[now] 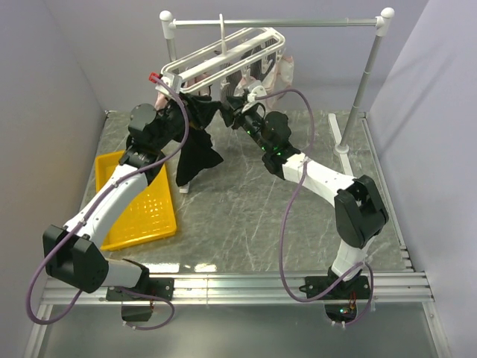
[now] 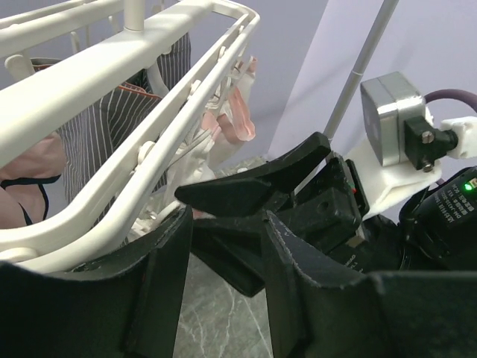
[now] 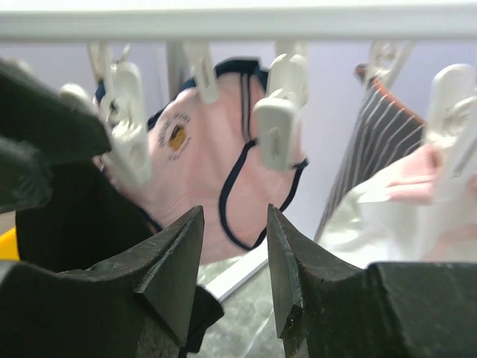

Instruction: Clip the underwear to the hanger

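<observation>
The yellow basket (image 1: 153,212) sits on the left of the marble table (image 1: 246,216). The left arm passes over it, and the part of its floor that shows is only a grid of holes.

The white hanger (image 1: 223,56) hangs by its hook from the grey rail stand (image 1: 298,22) at the far side. It carries a pale pink, dark-trimmed underwear (image 3: 201,149) and a grey striped garment (image 3: 380,149) under its white clips (image 3: 279,119).

The black underwear (image 1: 197,145) hangs in the air under the hanger's near left corner, below the left gripper and clear of the table. I cannot tell what holds its top edge.

The left gripper (image 2: 227,224) is raised just beneath the hanger's bars. Its jaws are partly apart, and the table and the right gripper's fingers show through the gap.

The right gripper (image 3: 235,216) faces it from the right. Its jaws are also partly apart, nothing lies between the tips, and the pink underwear shows beyond them. Black cloth lies just left of its left finger.
</observation>
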Available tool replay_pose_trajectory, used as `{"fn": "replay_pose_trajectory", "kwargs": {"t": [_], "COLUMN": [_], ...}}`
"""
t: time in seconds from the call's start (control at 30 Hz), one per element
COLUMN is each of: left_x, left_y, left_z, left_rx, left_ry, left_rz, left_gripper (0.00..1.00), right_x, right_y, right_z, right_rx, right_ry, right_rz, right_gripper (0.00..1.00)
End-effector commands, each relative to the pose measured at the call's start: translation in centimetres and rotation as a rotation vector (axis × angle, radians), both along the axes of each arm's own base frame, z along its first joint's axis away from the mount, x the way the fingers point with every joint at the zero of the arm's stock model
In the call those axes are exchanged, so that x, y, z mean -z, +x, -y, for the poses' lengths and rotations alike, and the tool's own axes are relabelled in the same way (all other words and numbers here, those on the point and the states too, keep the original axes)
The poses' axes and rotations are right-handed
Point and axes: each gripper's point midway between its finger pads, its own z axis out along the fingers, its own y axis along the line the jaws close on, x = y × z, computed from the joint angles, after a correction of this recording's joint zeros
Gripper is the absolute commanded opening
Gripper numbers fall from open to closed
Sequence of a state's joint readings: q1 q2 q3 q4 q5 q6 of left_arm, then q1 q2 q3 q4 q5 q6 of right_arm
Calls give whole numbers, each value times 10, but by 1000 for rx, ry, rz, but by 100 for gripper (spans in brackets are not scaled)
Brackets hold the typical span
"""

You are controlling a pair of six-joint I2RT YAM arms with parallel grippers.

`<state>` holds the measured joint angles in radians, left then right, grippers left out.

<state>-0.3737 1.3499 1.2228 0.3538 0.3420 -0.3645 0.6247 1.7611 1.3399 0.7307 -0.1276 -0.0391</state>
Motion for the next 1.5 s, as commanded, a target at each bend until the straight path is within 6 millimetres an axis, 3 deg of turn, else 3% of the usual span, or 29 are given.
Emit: {"fn": "replay_pose_trajectory", "kwargs": {"t": [0.0, 0.3, 0.5, 0.83, 1.0, 1.07, 1.17, 1.47], "left_x": [-17, -16, -13, -15, -12, -12, -13, -12], "left_y": [1, 2, 4, 6, 7, 8, 8, 10], "left_z": [-17, -22, -25, -26, -27, -27, -27, -31], "left_rx": [-53, -58, -58, -55, -53, -55, -54, -54], "left_ry": [-43, -48, -57, -69, -75, -79, -78, -100], "left_rz": [34, 23, 11, 5, -5, -6, -6, -24], "left_gripper": [48, 48, 48, 48, 47, 47, 48, 48], "right_x": [-69, -76, -68, -62, -60, -61, -61, -65], "right_y": [-3, 1, 6, 7, 8, 7, 7, 5], "right_z": [15, 1, -5, -11, -10, -8, -4, -3], "right_rx": [35, -30, -49, -87, -97, -105, -112, -152], "right_ry": [149, 151, 152, 150, 153, 152, 154, 144], "right_rz": [160, 177, 144, 140, 132, 137, 138, 150], "right_gripper": [46, 41, 39, 43, 56, 57, 53, 26]}}
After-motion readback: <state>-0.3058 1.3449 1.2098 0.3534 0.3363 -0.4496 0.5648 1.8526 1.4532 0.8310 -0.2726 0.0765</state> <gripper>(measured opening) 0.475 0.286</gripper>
